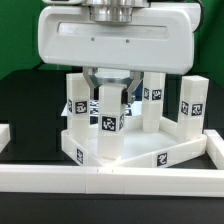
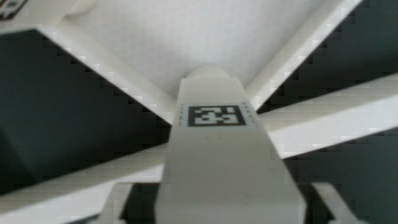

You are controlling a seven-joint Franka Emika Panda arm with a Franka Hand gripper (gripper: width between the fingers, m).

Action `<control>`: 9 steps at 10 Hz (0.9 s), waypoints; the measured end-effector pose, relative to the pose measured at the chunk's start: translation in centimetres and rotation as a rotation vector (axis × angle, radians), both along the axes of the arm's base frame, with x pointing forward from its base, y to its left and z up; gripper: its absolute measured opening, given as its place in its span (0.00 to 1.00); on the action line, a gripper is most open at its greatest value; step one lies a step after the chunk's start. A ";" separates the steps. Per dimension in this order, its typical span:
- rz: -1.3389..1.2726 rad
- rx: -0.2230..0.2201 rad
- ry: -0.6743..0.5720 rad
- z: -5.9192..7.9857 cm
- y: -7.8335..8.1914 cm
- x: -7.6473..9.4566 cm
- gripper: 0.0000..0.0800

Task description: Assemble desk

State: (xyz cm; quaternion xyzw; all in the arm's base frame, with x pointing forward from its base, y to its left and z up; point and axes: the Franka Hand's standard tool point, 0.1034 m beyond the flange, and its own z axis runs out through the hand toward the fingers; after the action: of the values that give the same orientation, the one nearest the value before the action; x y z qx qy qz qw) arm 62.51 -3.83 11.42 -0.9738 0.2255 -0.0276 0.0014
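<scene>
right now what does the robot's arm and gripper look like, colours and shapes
In the exterior view, the arm ends in a wide, rounded white plastic hand housing with a grey metallic cylindrical wrist joint above its middle. Below hangs the two-finger gripper; its fingers are grey and slim, angling inward. A black cable shows at the housing's upper right edge, but no markings. In the wrist view the fingers show at the bottom edge, either side of the leg.

White tagged desk leg upright

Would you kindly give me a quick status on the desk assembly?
Gripper closed on a white leg, fingers either side. Leg upright above the desk top. Other legs standing close around; nothing blocking.
</scene>
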 end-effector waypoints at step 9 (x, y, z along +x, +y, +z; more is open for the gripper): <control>-0.885 0.084 0.002 -0.2 0.6 -0.2 0.36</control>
State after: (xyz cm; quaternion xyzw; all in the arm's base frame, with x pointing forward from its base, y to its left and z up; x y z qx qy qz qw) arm 62.36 -3.28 11.20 -0.7825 0.6218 -0.0152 0.0288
